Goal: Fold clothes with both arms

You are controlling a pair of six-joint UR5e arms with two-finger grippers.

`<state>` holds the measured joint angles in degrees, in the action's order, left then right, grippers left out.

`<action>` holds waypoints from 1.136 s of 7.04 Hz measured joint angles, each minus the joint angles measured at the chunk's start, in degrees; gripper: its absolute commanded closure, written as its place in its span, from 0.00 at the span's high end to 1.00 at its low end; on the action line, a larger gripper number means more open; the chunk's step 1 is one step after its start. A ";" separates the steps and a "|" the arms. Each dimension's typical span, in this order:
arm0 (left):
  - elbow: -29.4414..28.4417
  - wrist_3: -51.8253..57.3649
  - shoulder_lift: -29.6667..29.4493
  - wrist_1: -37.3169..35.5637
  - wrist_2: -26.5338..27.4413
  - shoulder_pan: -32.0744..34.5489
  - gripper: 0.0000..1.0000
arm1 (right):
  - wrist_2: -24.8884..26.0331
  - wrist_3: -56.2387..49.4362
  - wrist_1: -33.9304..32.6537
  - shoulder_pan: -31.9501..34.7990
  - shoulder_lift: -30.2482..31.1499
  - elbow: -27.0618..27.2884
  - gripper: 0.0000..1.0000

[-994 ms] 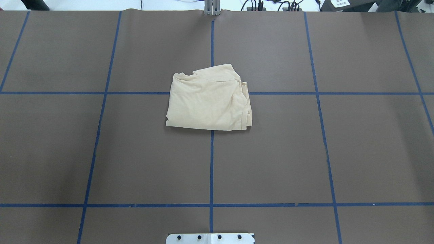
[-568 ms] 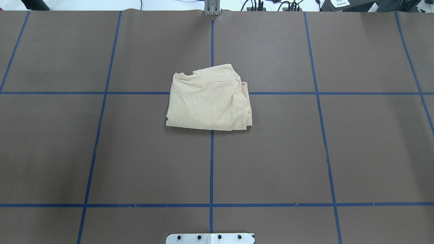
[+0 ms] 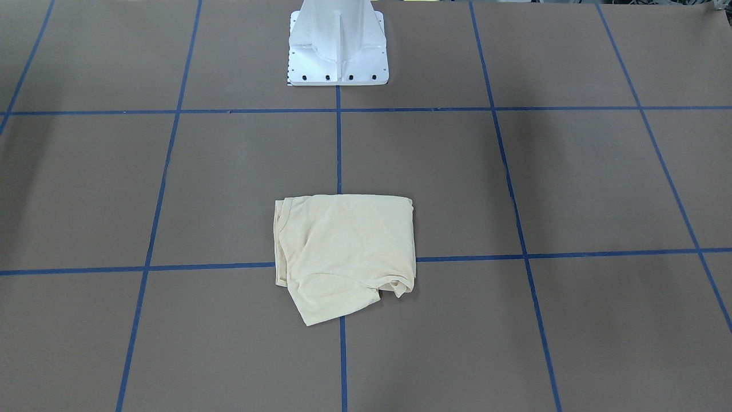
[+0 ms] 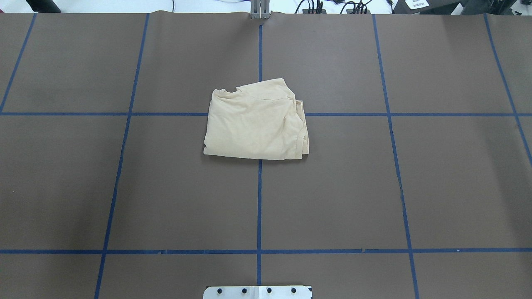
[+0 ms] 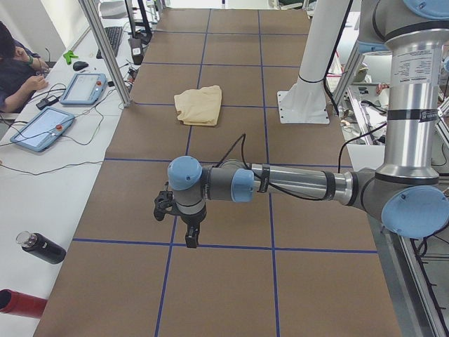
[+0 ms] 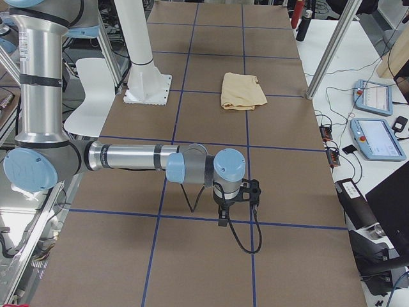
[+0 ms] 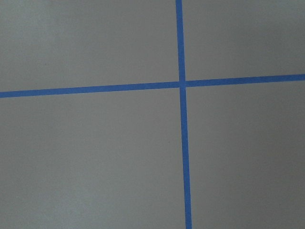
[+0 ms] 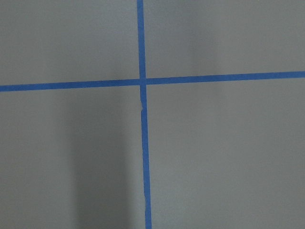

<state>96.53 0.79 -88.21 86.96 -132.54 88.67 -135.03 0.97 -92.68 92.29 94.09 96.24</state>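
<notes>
I see the pale cream-yellow thin shirt (image 4: 255, 124) folded into a compact rectangle, at 12 o'clock from the white pedestal base (image 4: 257, 292): folding looks finished. Left gripper (image 5: 189, 235) and right gripper (image 6: 222, 216) hang well apart from it, carrying no cloth; jaw opening I cannot tell

Cream-yellow shirt (image 4: 255, 124), blue-gridded brown table (image 4: 166, 187)

Shirt (image 4: 254, 128) print hidden inside folds; left gripper (image 5: 191, 237), right gripper (image 6: 223, 219) fingers too small to judge.
</notes>
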 measured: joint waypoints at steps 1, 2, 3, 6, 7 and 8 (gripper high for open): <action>-0.18 0.00 -0.01 0.07 -0.09 0.00 1.00 | -0.02 0.00 0.08 0.00 0.02 0.00 1.00; -0.36 0.00 -0.02 0.16 -0.10 -0.04 1.00 | 0.01 0.00 0.12 0.00 0.03 0.00 1.00; -0.45 0.02 -0.03 0.20 -0.09 -0.07 1.00 | 0.03 0.00 0.13 0.00 0.04 -0.01 1.00; -0.85 0.34 -0.01 0.29 -0.08 -0.08 1.00 | 0.15 0.00 0.13 0.00 0.09 -0.11 1.00; -1.17 0.45 -0.04 0.32 -0.08 -0.08 1.00 | 0.19 0.00 0.13 0.00 0.14 -0.14 1.00; -1.38 0.50 -0.06 0.37 -0.06 -0.08 1.00 | 0.22 0.00 0.13 0.00 0.18 -0.15 1.00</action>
